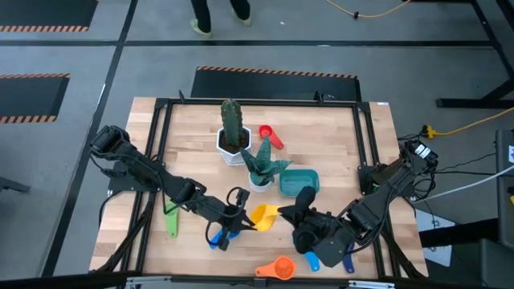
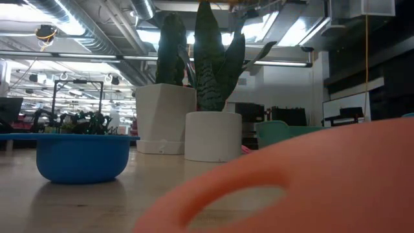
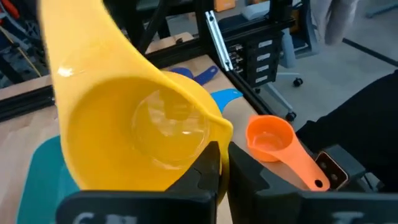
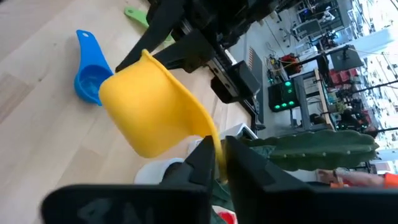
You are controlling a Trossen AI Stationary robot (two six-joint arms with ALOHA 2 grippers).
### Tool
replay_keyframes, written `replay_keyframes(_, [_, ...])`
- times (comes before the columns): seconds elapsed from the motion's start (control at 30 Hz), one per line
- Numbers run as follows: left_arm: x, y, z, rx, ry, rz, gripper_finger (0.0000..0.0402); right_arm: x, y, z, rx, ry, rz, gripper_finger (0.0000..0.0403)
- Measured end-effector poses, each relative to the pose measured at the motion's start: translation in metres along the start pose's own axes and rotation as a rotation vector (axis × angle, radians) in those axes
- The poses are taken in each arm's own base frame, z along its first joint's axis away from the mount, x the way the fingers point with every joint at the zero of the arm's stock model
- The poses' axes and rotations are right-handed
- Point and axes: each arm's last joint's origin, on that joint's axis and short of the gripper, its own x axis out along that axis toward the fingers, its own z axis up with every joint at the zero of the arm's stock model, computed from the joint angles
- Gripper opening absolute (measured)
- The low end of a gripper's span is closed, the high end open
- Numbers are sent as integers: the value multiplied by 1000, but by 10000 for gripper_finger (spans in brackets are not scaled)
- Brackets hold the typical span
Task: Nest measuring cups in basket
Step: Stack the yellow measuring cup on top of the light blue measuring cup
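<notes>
The green cup (image 1: pixel 171 222) lies flat at the table's eight o'clock, apart from the work. Nearer centre, the left gripper (image 1: pixel 241 221) has its fingers pinched tight on the yellow cup (image 1: pixel 263 215), bowl rim between them, so it hangs clear of the wood. The right gripper (image 1: pixel 291 215), at four o'clock of the cup, sits nearly closed with the cup's handle between its fingers; this looks like a hand-over. The basket (image 1: pixel 299 181) waits at one o'clock of it, empty. The orange cup (image 1: pixel 275 268) rests at six o'clock
</notes>
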Motion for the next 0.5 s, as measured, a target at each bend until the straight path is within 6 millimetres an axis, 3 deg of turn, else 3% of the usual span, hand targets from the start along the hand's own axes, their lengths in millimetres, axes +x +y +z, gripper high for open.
replay_keyframes(0.3, [1, 5, -2, -16, 16, 34, 4, 1, -1, 0, 143, -5, 12, 126])
replay_keyframes(0.4, [1, 7, -2, -15, 19, 39, 3, -9, -1, 4, 193, -33, 64, 128])
replay_keyframes(0.5, [1, 8, -3, -14, 21, 32, 3, -30, -13, 12, 281, -74, 181, 129])
